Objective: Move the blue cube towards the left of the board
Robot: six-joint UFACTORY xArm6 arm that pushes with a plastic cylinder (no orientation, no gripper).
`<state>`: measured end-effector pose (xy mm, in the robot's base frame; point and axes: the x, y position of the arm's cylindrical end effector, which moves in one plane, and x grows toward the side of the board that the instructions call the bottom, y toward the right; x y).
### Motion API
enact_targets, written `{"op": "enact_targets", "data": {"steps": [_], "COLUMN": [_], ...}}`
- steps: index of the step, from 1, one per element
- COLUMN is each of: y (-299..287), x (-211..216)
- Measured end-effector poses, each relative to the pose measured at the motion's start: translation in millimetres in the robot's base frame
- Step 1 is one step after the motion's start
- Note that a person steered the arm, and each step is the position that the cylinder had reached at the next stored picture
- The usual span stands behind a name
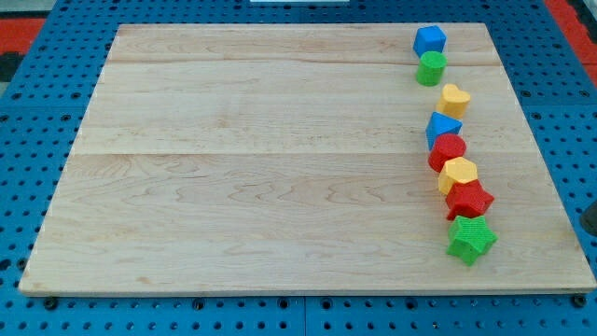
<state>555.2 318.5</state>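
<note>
The blue cube (430, 40) sits at the top right of the wooden board (261, 168), touching a green cylinder (431, 67) just below it. A dark shape at the view's right edge looks like my tip (590, 231). It is off the board's right side, far below and to the right of the blue cube, and most of the rod is cut off by the frame.
Below the green cylinder a curved column of blocks runs down the right side: a yellow block (455, 99), a blue triangular block (442, 128), a red block (448, 151), a yellow hexagon (458, 175), a red star (468, 199) and a green star (471, 239).
</note>
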Motion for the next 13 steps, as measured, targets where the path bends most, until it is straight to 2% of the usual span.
{"op": "enact_targets", "data": {"steps": [1,2,4,6,7,8,9,10,11,12,13], "y": [0,-1,-40,-56,-24,-45,-61,-112,-186,-224,-143], "x": [0,-25,-135,-224,-260,-300,-314,-329,-324,-337,-350]}}
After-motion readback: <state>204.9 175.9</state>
